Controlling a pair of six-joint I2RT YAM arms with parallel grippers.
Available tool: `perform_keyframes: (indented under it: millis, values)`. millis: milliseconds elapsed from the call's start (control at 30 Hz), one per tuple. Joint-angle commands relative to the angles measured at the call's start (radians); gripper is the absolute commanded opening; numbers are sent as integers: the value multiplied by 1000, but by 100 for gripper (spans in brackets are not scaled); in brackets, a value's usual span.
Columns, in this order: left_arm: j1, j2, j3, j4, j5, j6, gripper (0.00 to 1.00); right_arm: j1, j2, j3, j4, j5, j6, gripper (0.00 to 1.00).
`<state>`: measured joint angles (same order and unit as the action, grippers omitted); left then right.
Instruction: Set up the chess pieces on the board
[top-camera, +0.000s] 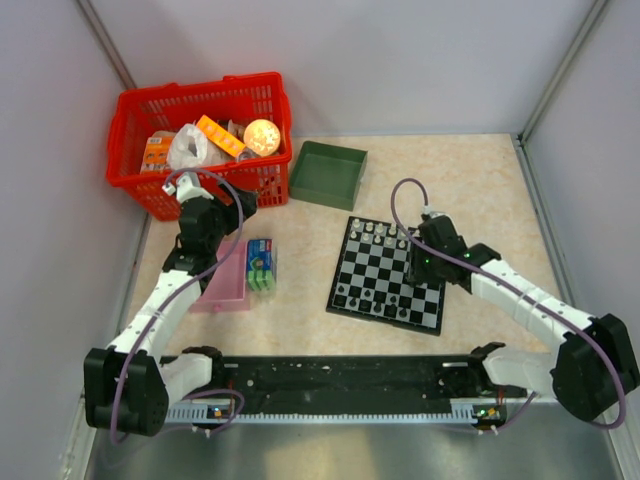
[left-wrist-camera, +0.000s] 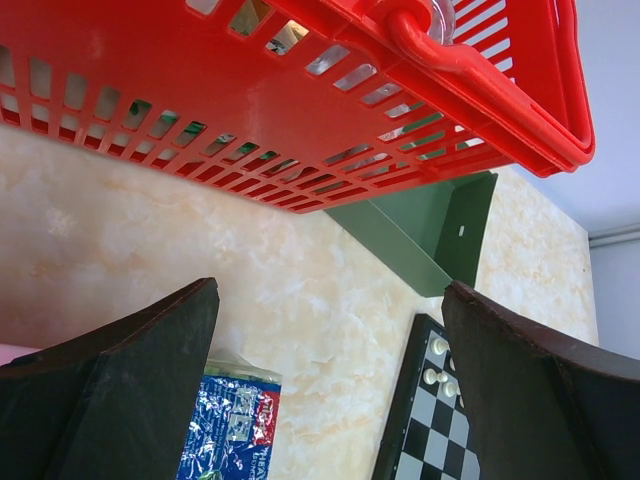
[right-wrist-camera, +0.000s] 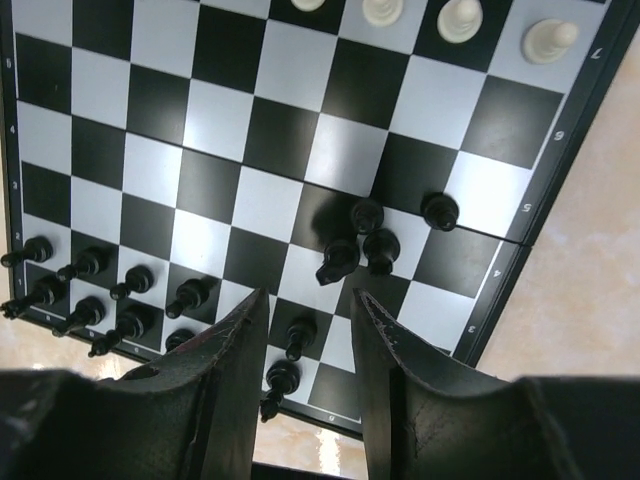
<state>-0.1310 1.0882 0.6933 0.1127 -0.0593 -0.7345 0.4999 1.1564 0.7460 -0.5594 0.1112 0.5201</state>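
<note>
I am hovering my right gripper (right-wrist-camera: 309, 298) low over the board (right-wrist-camera: 250, 130), fingers a little apart and gripping nothing. A few black chess pieces (right-wrist-camera: 365, 240) are standing loose near the middle squares, more are crowding the rows along one edge, and white ones are lining the opposite edge. My left gripper (left-wrist-camera: 330, 290) is hanging wide open and empty beside the red basket (left-wrist-camera: 300, 100) and the green tray (left-wrist-camera: 430, 225).

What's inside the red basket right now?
The red basket holds an orange box, a white plastic bag and a glowing round ball. Whatever lies beneath them is covered.
</note>
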Motion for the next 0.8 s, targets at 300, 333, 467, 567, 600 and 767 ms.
perform_keyframes:
  millis: [300, 333, 467, 567, 600, 767]
  values:
    - [7, -24, -6, 54, -2, -3, 99, 63, 80, 9, 9, 56, 29, 41]
    - [7, -25, -5, 53, -2, -2, 99, 68, 85, 12, 10, 58, 29, 41]
    - [7, -25, -6, 48, -5, -2, 99, 68, 106, 16, 18, 82, 34, 42]
    - [7, -24, -6, 48, -5, 1, 99, 66, 111, 16, 29, 93, 38, 42]
    - [7, -24, -6, 48, -7, 0, 99, 66, 111, 16, 33, 94, 37, 41]
    - [7, -21, -6, 51, -4, 0, 99, 66, 117, 16, 49, 90, 40, 38]
